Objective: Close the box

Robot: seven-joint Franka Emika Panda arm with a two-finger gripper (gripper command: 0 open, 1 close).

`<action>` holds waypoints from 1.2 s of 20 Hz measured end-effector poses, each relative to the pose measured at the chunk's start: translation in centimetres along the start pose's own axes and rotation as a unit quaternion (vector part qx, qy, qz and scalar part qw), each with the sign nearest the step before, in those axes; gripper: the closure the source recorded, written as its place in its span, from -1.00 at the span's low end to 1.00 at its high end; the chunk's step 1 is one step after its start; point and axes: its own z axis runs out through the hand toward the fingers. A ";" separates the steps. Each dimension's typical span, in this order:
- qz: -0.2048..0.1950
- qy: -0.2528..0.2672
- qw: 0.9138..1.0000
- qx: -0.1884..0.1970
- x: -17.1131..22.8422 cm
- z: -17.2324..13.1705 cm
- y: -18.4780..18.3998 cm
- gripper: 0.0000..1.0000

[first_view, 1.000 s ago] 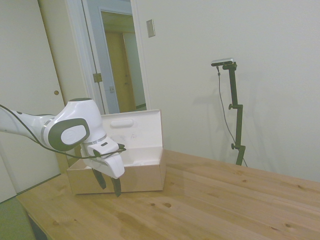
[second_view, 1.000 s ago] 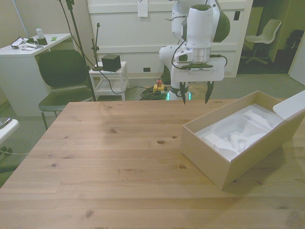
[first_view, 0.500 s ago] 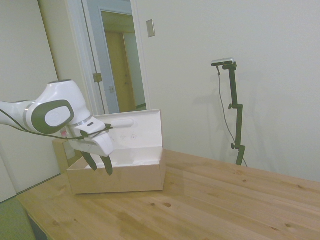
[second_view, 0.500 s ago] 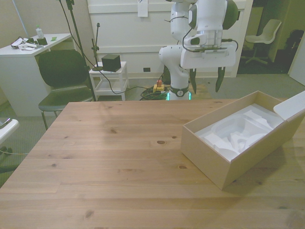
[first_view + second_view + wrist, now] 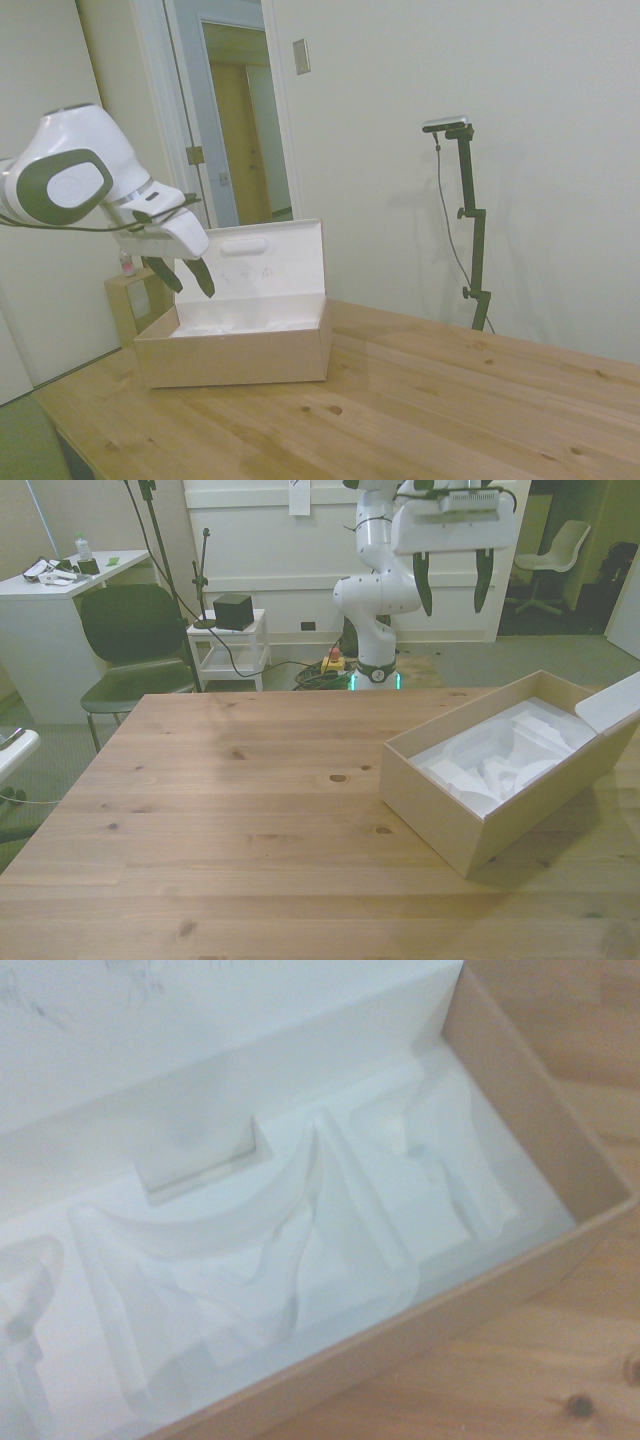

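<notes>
1. The large rectangular cardboard box (image 5: 235, 355), tan-brown outside and white inside, sits on the light wooden counter (image 5: 420, 410); in the front view the box (image 5: 470, 810) is on the front view's right side of the counter (image 5: 230, 810).
2. Its hinged flap lid (image 5: 270, 262) stands upright along the far long side in the side view, white inner face showing, with an oval handle slot (image 5: 243, 246) near its upper edge.
3. In the front view only a corner of the lid (image 5: 612, 700) shows at the picture's right edge, raised above the box's rim.
4. A moulded white insert (image 5: 500, 760) with several shaped recesses fills the box; the wrist view shows the insert (image 5: 300, 1260) from above, with the tan wall (image 5: 540, 1130) and a strip of the counter (image 5: 560, 1380) beside it.
5. The white arm's two-finger gripper (image 5: 183, 276) hangs in the air above the end of the box nearer the side view's left, clear of the rim and the lid, touching nothing.
6. Its dark fingers (image 5: 203, 279) are spread apart with nothing between them; in the front view the gripper (image 5: 452, 583) is high above the counter's far edge, fingers (image 5: 424, 583) pointing down.
7. Beyond the counter in the front view stand a dark chair (image 5: 130, 640) and a small white shelf unit (image 5: 232, 650) with a black cube (image 5: 233, 611) on top.
</notes>
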 end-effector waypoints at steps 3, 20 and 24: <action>-0.006 0.016 1.000 0.017 0.9 -2.3 -0.8 -1.00; -0.071 0.047 0.994 0.071 6.2 -4.2 -14.4 -1.00; -0.093 0.052 0.992 0.073 7.5 -2.2 -17.5 -1.00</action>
